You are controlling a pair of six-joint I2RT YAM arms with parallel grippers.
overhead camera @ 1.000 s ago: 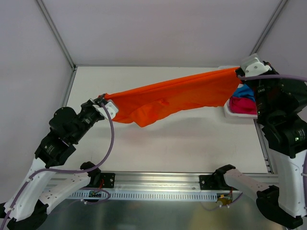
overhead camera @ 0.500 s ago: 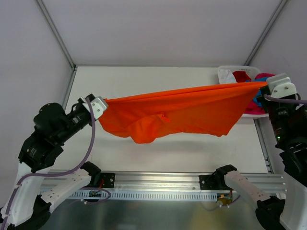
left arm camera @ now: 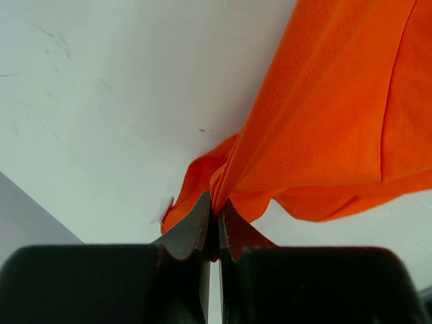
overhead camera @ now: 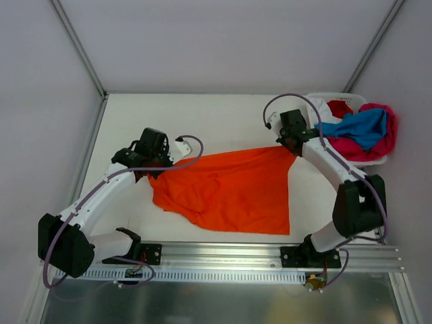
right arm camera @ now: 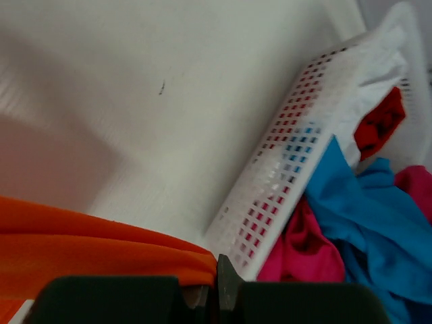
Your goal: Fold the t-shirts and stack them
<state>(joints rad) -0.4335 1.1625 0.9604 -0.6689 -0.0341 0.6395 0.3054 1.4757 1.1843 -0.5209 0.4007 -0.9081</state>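
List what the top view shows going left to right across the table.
left gripper, jaws shut on a shirt corner → orange shirt → right gripper, jaws shut on the opposite corner → white basket

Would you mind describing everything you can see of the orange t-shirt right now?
The orange t-shirt is one vivid colour, in a fine knit-looking cloth. It is held unfolded and wrinkled over the white table between the arms. The left gripper is shut on its left edge, the right gripper on its far right corner, both bunching the cloth into folds.
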